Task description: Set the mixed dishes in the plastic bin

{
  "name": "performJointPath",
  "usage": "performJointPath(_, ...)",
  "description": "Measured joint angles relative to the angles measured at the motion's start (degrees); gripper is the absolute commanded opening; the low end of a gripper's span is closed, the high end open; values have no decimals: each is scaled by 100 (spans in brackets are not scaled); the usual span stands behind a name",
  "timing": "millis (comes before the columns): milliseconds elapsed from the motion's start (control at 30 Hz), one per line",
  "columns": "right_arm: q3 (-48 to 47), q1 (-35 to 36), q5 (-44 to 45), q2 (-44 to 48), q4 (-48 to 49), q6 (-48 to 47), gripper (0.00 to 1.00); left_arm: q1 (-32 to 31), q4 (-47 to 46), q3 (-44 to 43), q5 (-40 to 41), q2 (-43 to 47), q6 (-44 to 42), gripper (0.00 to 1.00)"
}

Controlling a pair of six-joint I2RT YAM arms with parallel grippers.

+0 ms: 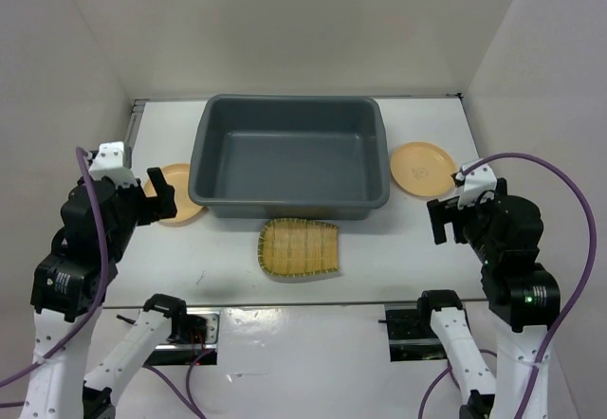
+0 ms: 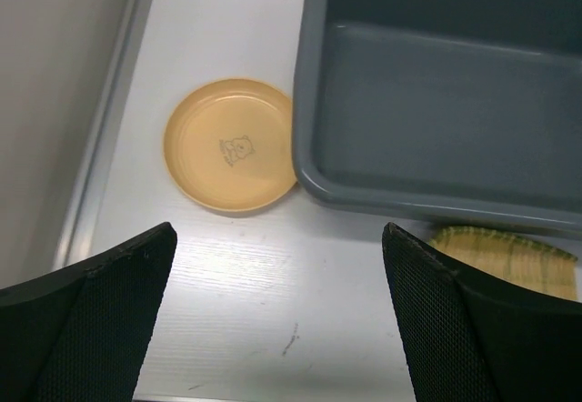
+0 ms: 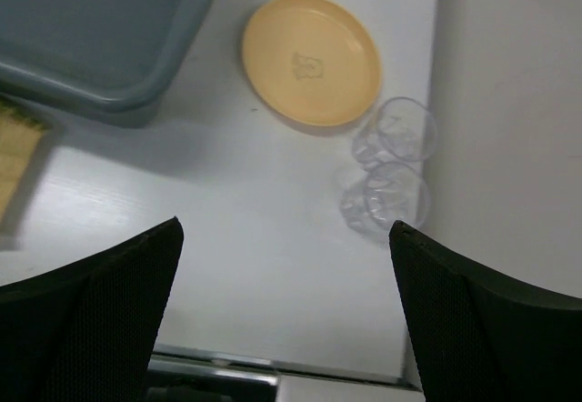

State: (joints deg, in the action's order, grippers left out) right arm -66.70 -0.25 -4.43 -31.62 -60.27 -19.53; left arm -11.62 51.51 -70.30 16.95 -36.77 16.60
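A large dark grey plastic bin (image 1: pixel 285 168) stands at the middle of the white table (image 1: pixel 398 248), toward its far side, and all five dishes lie outside it. The left plate (image 2: pixel 232 145), yellow-tan with a small printed figure at its centre, lies flat at the bin's left. In the left wrist view its edge meets the bin's flared rim, so the bin wall crowds that side of it, while a metal rail runs along the table edge on its other side. The right plate (image 3: pixel 311 59), of the same kind, lies off the bin's right near corner with bare table between the two. Two clear glasses (image 3: pixel 397 132) stand just beside it on the near side, pressed against each other. The farther one reaches the plate's rim, and the white side wall (image 3: pixel 509 102) rises close by them. The woven bamboo tray (image 1: pixel 300 247) lies flat in front of the bin's near wall, its far edge right at the bin's base. The left gripper (image 2: pixel 277 229) hangs above the table near the left plate, its black fingers spread wide and holding nothing. The right gripper (image 3: pixel 286 226) hangs above bare table nearer than the right plate and the glasses, its fingers likewise parted with nothing between them. From above, it hides the glasses. Purple cables (image 1: pixel 569 191) loop from both arms.
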Motion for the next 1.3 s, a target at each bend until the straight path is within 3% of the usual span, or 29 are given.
performJointPath(133,315,0,887,-44,424,-691,98,-42,20,-109,330,-142,-315,100)
performJointPath(267,1228,0,1788,-487,1290,-1733,98,-70,44,227,597,214,-470,100)
performJointPath(433,1665,0,2052,-1460,1971,-2658,98,-42,83,317,857,817,-466,100)
performJointPath(800,905,-37,1172,-3556,2623,-3252,98,42,83,317,870,616,-595,100)
performJointPath(1300,487,-437,-83,-5657,2295,-3856,98,334,81,317,870,319,-603,100)
